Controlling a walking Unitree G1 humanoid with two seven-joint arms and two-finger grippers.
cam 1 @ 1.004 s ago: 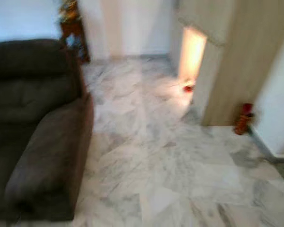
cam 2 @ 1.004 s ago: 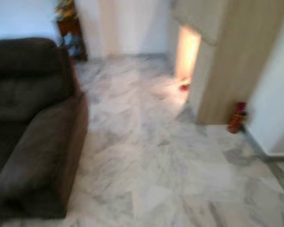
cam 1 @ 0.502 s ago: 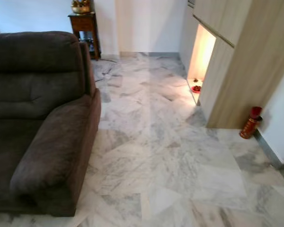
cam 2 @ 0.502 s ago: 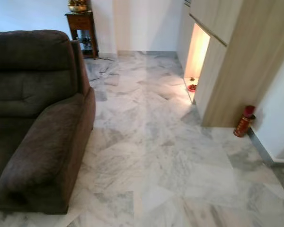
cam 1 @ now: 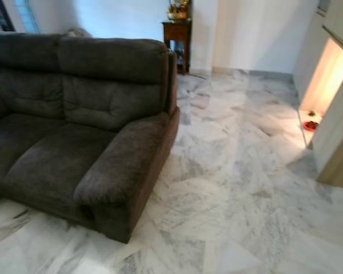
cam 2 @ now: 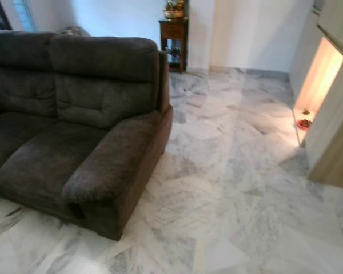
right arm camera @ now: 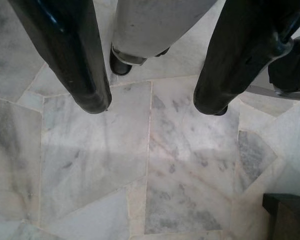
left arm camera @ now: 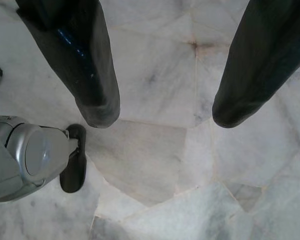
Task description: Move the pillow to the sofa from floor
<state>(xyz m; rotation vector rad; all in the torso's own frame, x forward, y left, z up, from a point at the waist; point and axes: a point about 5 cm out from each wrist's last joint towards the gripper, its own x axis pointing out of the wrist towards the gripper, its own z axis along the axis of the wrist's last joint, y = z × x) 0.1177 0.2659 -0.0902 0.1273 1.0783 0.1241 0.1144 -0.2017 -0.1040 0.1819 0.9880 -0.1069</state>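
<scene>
A dark brown fabric sofa (cam 1: 80, 137) stands on the left of the head views, its two seats bare and its near armrest (cam 1: 123, 165) pointing toward me. My left gripper (left arm camera: 162, 112) hangs open over the marble floor with nothing between its fingers. My right gripper (right arm camera: 152, 107) is also open above bare floor tiles. A silver robot leg and black foot (left arm camera: 72, 160) show beside the left gripper.
White and grey marble floor (cam 1: 246, 188) stretches to the right of the sofa. A small wooden side table (cam 1: 176, 40) with an ornament stands by the far wall. A lit niche in the wooden cabinet (cam 1: 326, 85) is at the right, with a small red dish (cam 1: 311, 124) inside.
The whole view has swung to the left: more of the sofa is in sight and sits nearer the middle, while the wooden cabinet and red bottle slid off to the right.
</scene>
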